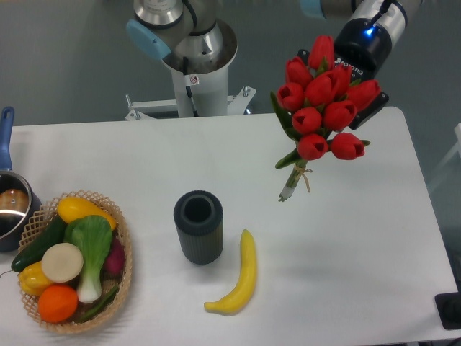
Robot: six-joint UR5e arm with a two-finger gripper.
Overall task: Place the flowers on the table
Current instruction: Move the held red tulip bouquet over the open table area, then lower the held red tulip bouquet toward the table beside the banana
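Observation:
The flowers [323, 108], a bunch of red tulip buds with green leaves and tied stems, hang in the air over the right part of the white table [346, 238]. The stem ends point down and left, ending well above the tabletop. My gripper [353, 86] sits behind the buds at the upper right and holds the bunch. Its fingers are mostly hidden by the blooms.
A dark ribbed cylinder vase [198, 225] stands mid-table, with a banana [240, 277] lying to its right. A wicker basket [124, 277] of vegetables and fruit sits front left, next to a pot [11, 209] at the left edge. The arm's base [194, 72] is at the back.

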